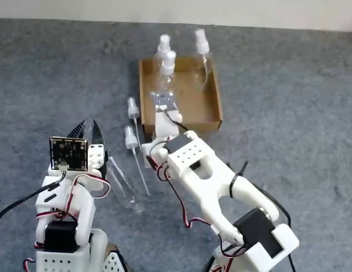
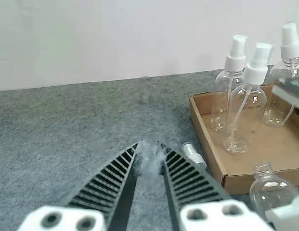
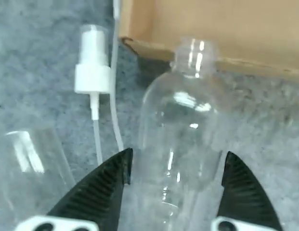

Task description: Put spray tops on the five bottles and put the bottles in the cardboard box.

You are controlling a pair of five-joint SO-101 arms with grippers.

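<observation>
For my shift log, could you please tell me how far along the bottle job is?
Done: three capped bottles stand in the cardboard box. In hand: the right gripper, fingers open, straddles an uncapped bottle. Remaining: another bare bottle and two spray tops lie on the table.

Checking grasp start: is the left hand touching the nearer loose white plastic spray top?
Apart. High view shows bare grey carpet between the left hand and the white plastic spray top.

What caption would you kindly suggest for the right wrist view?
Right gripper open around an uncapped bottle, a loose spray top beside it.
</observation>
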